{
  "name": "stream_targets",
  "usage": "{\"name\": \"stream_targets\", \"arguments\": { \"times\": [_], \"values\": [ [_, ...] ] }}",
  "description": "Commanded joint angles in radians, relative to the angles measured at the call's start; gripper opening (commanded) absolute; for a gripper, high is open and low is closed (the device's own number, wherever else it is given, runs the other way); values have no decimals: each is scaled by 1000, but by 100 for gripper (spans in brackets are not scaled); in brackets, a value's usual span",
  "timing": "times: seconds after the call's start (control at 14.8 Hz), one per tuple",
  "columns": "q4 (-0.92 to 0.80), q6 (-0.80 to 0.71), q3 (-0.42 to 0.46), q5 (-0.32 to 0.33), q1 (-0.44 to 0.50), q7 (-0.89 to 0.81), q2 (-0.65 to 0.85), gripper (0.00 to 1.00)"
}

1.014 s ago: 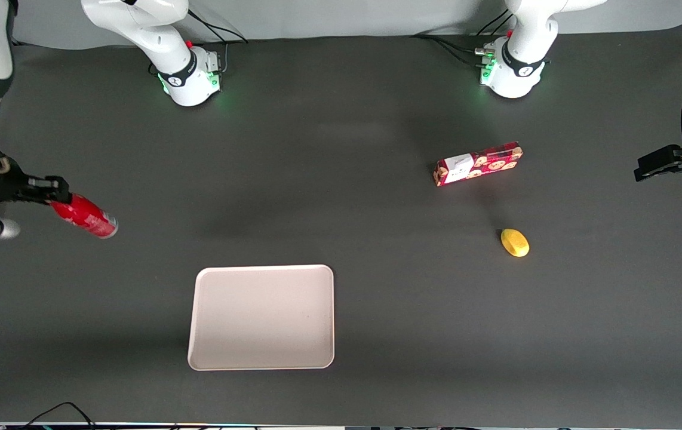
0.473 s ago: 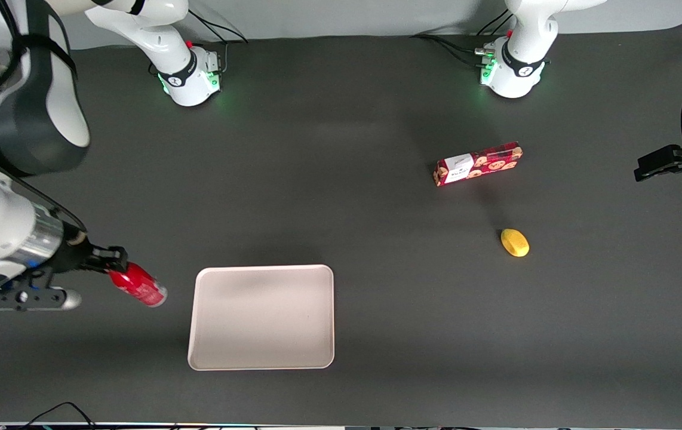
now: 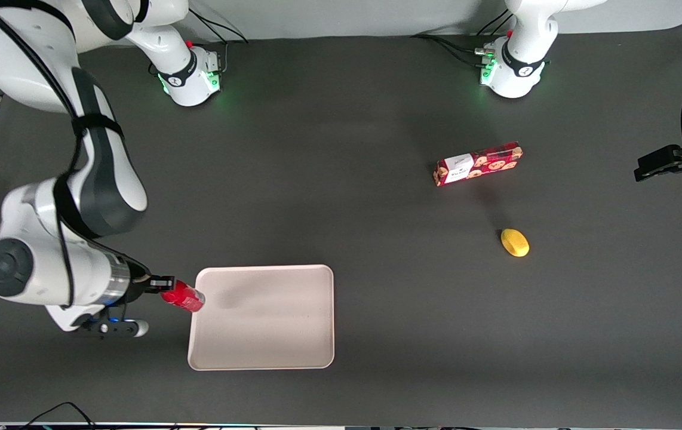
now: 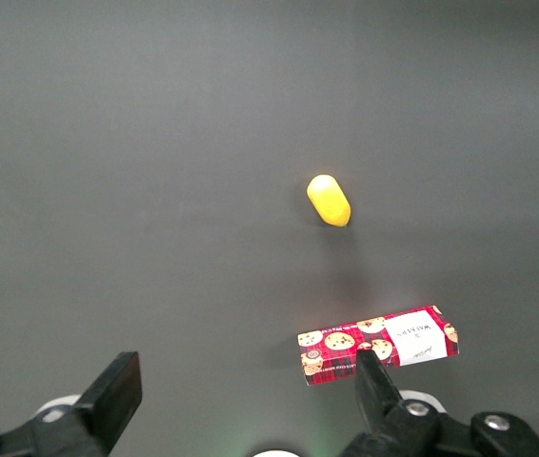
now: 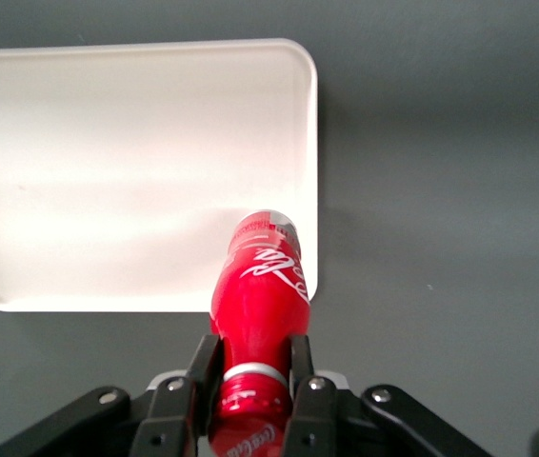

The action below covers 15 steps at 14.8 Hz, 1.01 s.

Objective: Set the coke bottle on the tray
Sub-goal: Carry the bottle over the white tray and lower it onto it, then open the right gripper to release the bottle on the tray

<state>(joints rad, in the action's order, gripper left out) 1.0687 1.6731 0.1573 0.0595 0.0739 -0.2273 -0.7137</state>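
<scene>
Gripping one coke bottle [image 3: 184,296], pincer [image 3: 163,282] at one tray's [image 3: 269,352] rim

Right arm bent low, wrist pointing almost straight down, reaching toward the tray [image 3: 269,358] from the working arm's end of the table. Gripper [image 3: 165,282] held just beside the tray's rim, fingers [image 5: 300,360] clamped on the coke bottle [image 3: 183,297] near its cap.
</scene>
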Motion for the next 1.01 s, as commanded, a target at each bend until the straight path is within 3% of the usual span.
{"name": "stream_targets", "arguments": {
  "times": [0.0,0.47,0.95],
  "values": [
    [-58,37,7,22,7,19,-78,0],
    [-58,119,7,66,7,19,-139,0],
    [-56,143,7,71,7,17,-158,0]
  ]
}}
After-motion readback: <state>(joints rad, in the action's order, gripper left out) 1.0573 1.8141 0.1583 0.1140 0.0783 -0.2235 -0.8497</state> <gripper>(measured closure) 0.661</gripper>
